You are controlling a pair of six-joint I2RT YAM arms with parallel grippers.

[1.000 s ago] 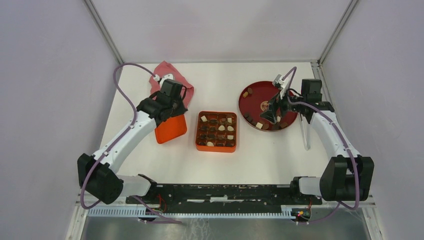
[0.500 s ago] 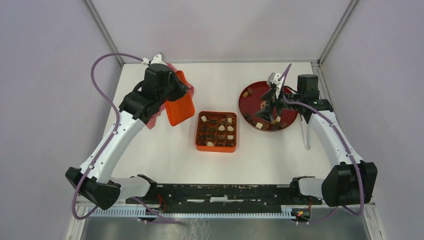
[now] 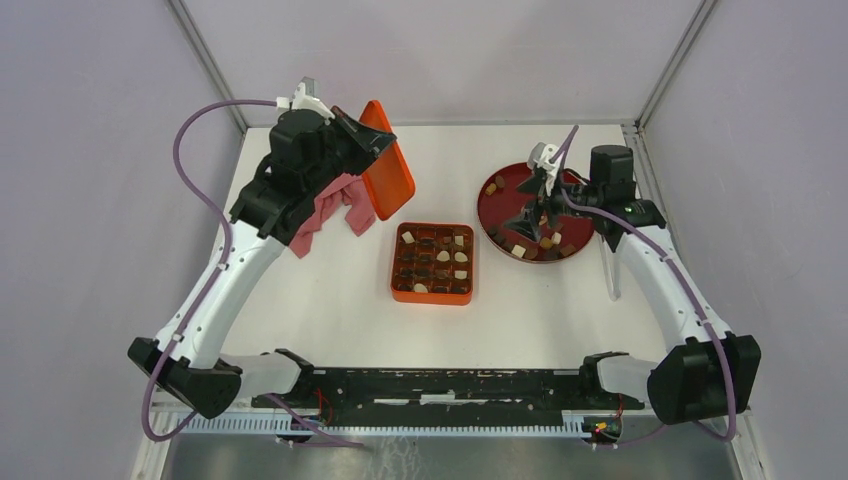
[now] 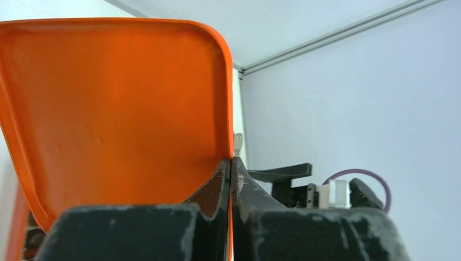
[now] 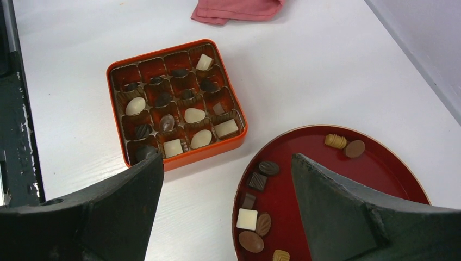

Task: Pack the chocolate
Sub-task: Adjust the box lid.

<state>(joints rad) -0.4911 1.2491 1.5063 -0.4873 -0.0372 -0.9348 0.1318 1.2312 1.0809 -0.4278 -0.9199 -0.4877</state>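
The orange gridded box (image 3: 432, 263) sits mid-table and holds several chocolate pieces (image 3: 443, 256); it also shows in the right wrist view (image 5: 176, 103). More chocolate (image 3: 519, 250) lies on the dark red plate (image 3: 510, 190), and these pieces (image 5: 247, 218) show close up on the plate (image 5: 304, 144). My left gripper (image 3: 368, 145) is shut on the edge of the orange lid (image 3: 387, 175) and holds it tilted, high above the far left of the table. In the left wrist view the gripper (image 4: 231, 163) pinches the lid (image 4: 119, 103). My right gripper (image 3: 537, 207) hovers open and empty over the plate (image 5: 227, 157).
A pink cloth (image 3: 328, 212) lies on the table under the raised lid; it also shows in the right wrist view (image 5: 236, 10). A thin pale tool (image 3: 610, 268) lies right of the plate. Enclosure walls stand close on the left, right and back.
My left gripper has lifted the orange lid off the table beside the box, up and toward the back. My right gripper has shifted slightly over the plate and stays open.
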